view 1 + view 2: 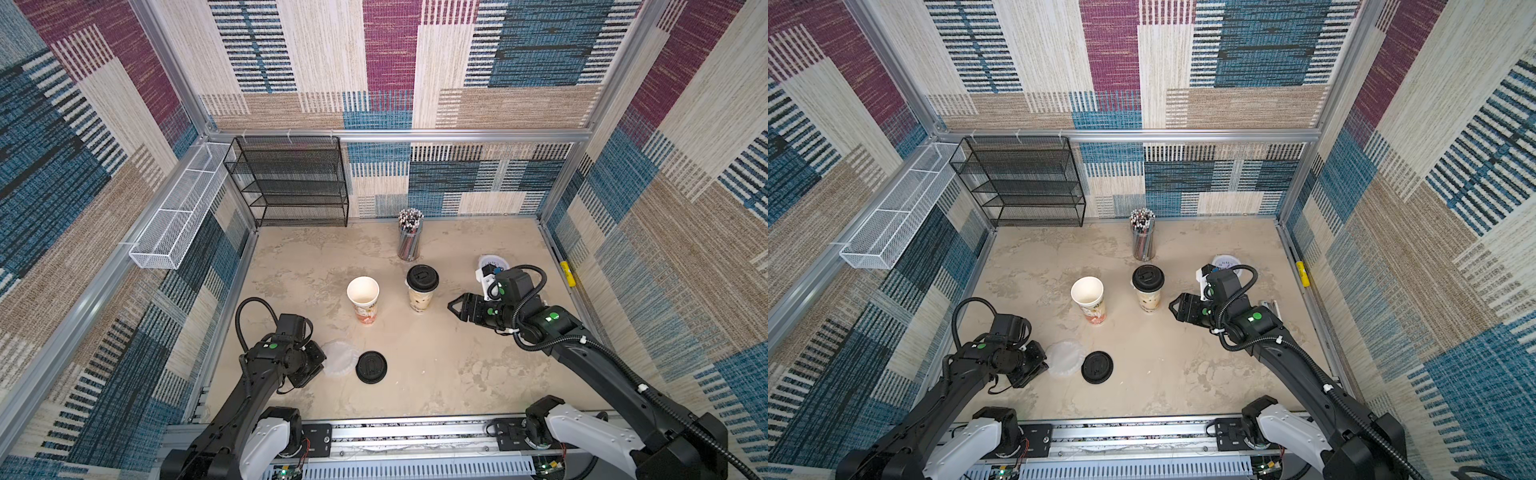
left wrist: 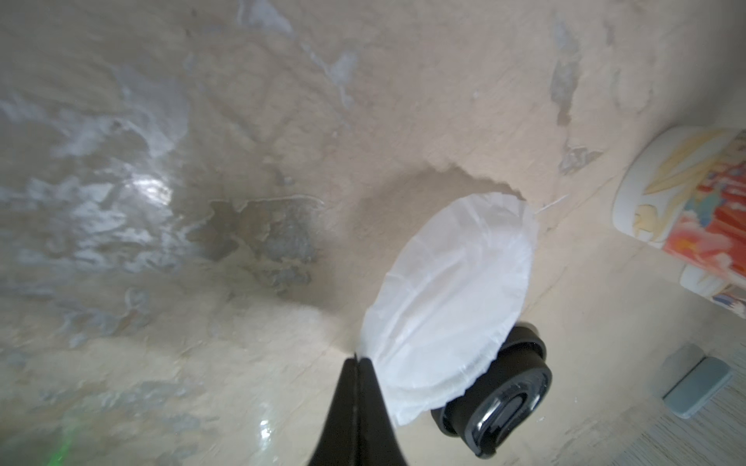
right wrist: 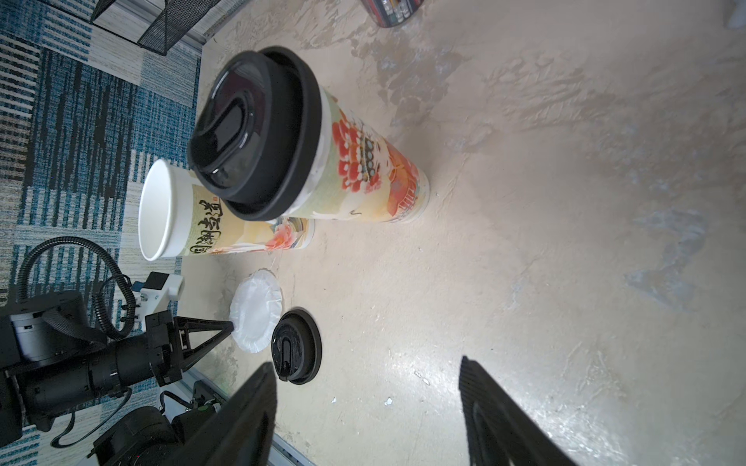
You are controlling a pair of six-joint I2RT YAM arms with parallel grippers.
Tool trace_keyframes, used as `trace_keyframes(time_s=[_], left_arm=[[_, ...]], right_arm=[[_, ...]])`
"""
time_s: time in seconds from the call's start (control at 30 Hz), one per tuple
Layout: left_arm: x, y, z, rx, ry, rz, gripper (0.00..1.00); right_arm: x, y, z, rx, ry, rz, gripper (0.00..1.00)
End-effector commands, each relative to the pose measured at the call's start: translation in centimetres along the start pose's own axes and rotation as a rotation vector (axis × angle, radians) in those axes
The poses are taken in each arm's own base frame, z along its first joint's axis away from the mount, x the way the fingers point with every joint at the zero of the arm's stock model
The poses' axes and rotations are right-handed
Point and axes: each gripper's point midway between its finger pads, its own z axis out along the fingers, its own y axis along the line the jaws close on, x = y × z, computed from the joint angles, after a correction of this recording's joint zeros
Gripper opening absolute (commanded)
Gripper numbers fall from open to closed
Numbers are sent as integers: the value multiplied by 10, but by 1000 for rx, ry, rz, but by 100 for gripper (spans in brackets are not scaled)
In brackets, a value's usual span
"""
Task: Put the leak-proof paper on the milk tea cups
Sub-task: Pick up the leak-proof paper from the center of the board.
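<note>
Left gripper [image 2: 357,360]: jaws pressed together, pinching the near rim of one leak-proof paper [image 2: 452,298] sheet. The sheet looks tilted up off the table [image 2: 161,282] w/ a shadow under it. Its far edge overlaps the loose black lid [image 2: 500,399] in the left wrist view; contact or not, can't tell. In both top views the leak-proof paper [image 1: 341,360] sits btw the gripper and that lid, near the front, well apart from the cups.

Handling, my guess: v. light, thin, floppy, crinkled. It will flap or fold if swung fast, tears easily, and could slip out of a tip pinch. The rim is the right spot to hold b/c it leaves the middle free to drape over a cup mouth. Carry slow, roughly level.

Target is prob. the open cup [image 1: 363,299], upright, nothing on its mouth. The lidded cup [image 1: 420,293] just beside it has a black lid on. A thin pale band shows under that lid's rim in the right wrist view, maybe its paper, not sure.

Right gripper [image 3: 365,363]: jaws spread wide, empty, hovering near the lidded cup, not touching.
</note>
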Motion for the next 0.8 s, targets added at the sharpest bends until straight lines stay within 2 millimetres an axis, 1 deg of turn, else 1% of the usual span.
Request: trace_keyframes(time_s=[0.0,0.1,0.27,0.37,0.47,0.53,0.7,0.77], left_arm=[[-3,-10,-18,31,-26,-9,0],[-8,-21,-45,51,-74,13,0],[-18,-24,-96,27,-188,53,0],[-23,-35,-126,55,-247,89,0],[-28,-59,-154,126,-279,127,0],[-31,-78,-173,183,-290,151,0],[-33,-136,-235,373,-311,238,0],[-32,-159,-251,458,-289,263,0]], right_arm=[[-5,9,-3,-34,-14,-10,74],[-5,9,-4,-36,-15,-11,74],[-6,11,-5,-37,-18,-16,74],[-7,12,-5,-36,-17,-22,74],[-8,12,-5,-33,-14,-28,74],[-8,13,-5,-34,-13,-31,74],[-9,14,-6,-33,-11,-37,74],[-9,14,-7,-35,-14,-37,74]])
